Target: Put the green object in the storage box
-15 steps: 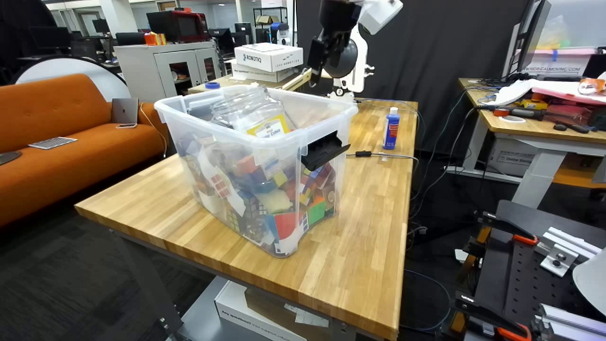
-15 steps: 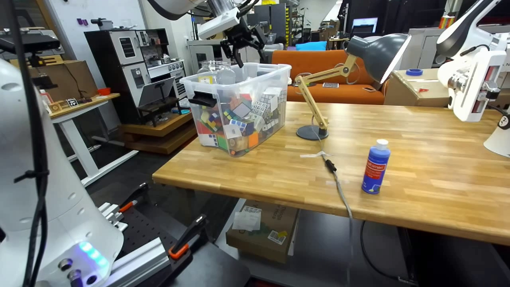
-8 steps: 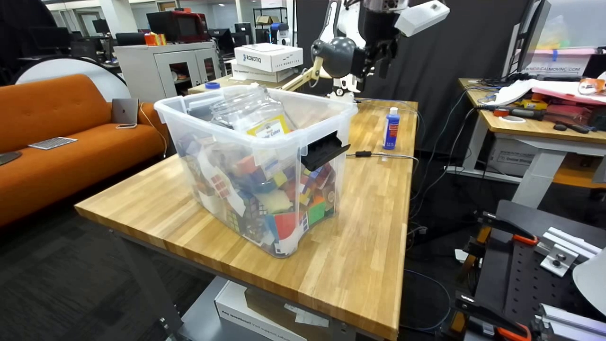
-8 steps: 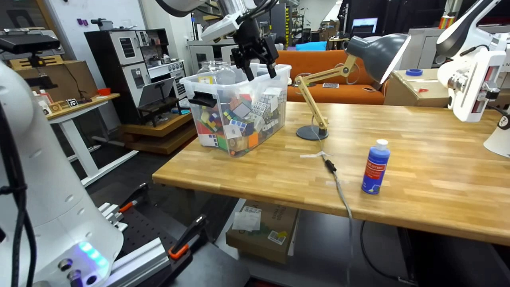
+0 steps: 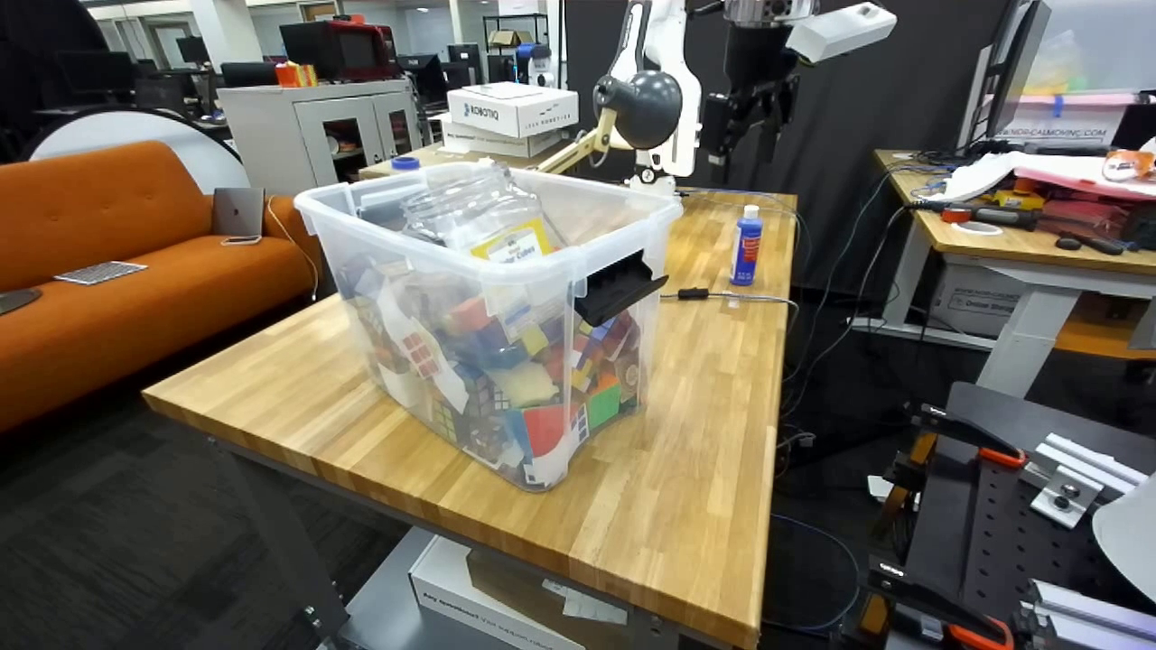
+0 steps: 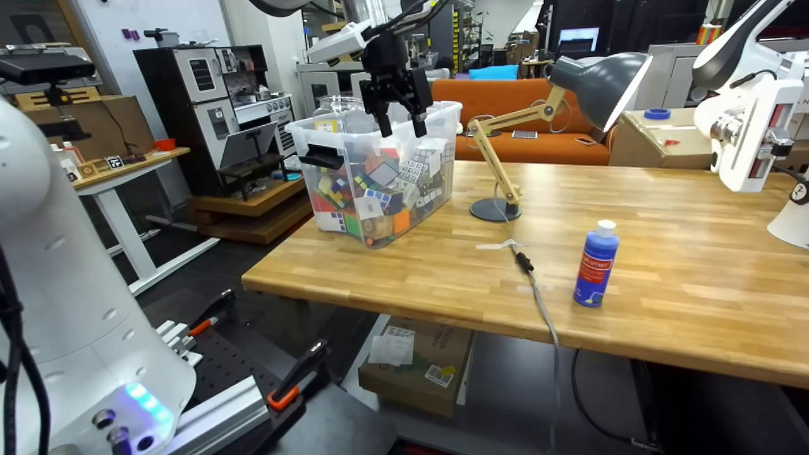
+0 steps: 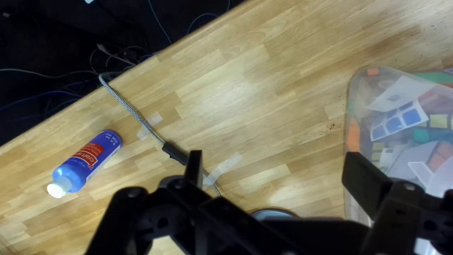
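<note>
several bits of lettering can be read around the wooden tabletop (image 7: pixel 244 92). at half past eight in the wrist view, a blue bottle (image 7: pixel 88 159) shows "craft s" on its red panel and "8 fl oz" by its base; in an exterior view it stands upright, the panel ending in "smart". the storage box (image 5: pixel 452 275) sits at three o'clock in the wrist view. in an exterior view a clear jar (image 5: pixel 465 208) in it carries a yellow label ending in "cubes", above a heap of puzzle cubes (image 5: pixel 546 429). at twelve from the storage box, a white carton (image 5: pixel 519 116) reads "robotiq"; at six, below the tabletop, a white package (image 5: pixel 483 614) asks "any questions?", the print after it hard to read. between two and three o'clock, a pale bin (image 5: pixel 1057 117) shows "calmoving.com".

the gripper (image 7: pixel 272 164) has its two fingers spread wide, tabletop showing in the gap. it hangs in the air at two o'clock from the storage box in an exterior view, apart from it.

the green object i cannot place: through the storage box's wall a green face (image 5: pixel 603 402) shows low among the puzzle cubes, but i cannot tell whether it belongs to that object.
</note>
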Robot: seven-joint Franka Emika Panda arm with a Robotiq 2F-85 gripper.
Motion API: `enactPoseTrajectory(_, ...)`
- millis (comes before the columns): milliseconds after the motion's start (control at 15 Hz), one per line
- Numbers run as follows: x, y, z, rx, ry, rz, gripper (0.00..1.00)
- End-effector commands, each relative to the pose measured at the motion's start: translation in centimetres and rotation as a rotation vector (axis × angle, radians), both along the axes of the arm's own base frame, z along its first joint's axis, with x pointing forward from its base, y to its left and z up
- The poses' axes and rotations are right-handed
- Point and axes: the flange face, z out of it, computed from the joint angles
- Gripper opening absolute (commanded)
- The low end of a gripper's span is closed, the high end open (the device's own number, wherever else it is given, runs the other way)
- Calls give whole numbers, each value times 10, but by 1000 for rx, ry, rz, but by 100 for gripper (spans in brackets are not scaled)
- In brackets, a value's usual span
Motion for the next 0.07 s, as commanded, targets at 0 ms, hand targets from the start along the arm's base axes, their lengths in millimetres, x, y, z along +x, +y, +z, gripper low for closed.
enactPoseTrajectory(0, 0, 0, 0, 0, 1, 0, 100)
